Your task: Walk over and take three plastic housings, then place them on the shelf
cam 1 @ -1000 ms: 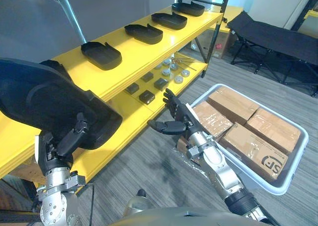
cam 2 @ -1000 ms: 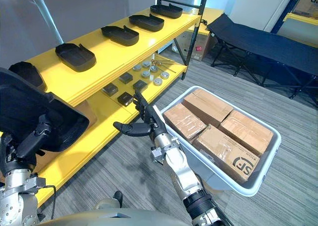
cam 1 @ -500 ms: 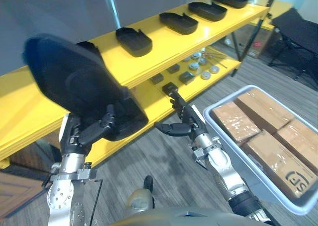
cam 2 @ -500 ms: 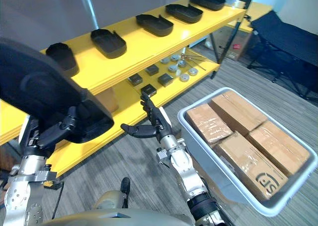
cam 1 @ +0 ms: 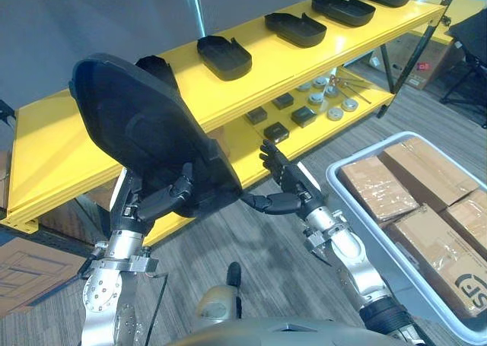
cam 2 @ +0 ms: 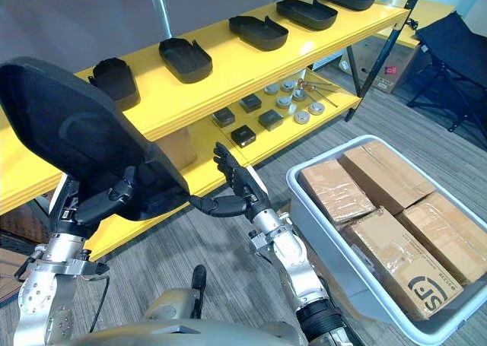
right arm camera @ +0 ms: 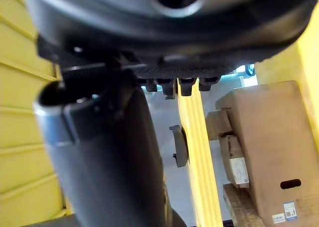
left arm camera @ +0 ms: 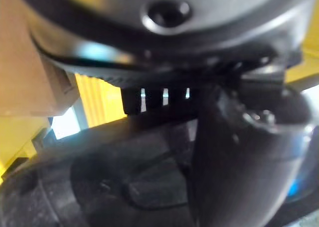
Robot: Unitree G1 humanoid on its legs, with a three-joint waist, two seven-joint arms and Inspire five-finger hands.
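Note:
My left hand (cam 1: 157, 202) is shut on the lower edge of a large black plastic housing (cam 1: 144, 133), held tilted up in front of the yellow shelf (cam 1: 53, 144). In the left wrist view the thumb (left arm camera: 239, 152) lies against the housing's dark shell (left arm camera: 99, 182). My right hand (cam 1: 288, 188) is open just right of the housing, thumb pointing at its lower edge without touching it. Several more black housings lie in a row on the top shelf, among them a near one (cam 1: 224, 57) and a farther one (cam 1: 295, 28).
The lower shelf (cam 1: 243, 137) carries small black blocks (cam 1: 275, 131) and round silver parts (cam 1: 335, 112). A grey tub (cam 2: 319, 209) of cardboard boxes stands on the floor at the right. A cardboard box (right arm camera: 259, 152) sits under the shelf. Grey carpet lies between shelf and tub.
The whole view has shifted along the shelf. The held housing now stands more upright in my left hand. My right hand stays open beside it.

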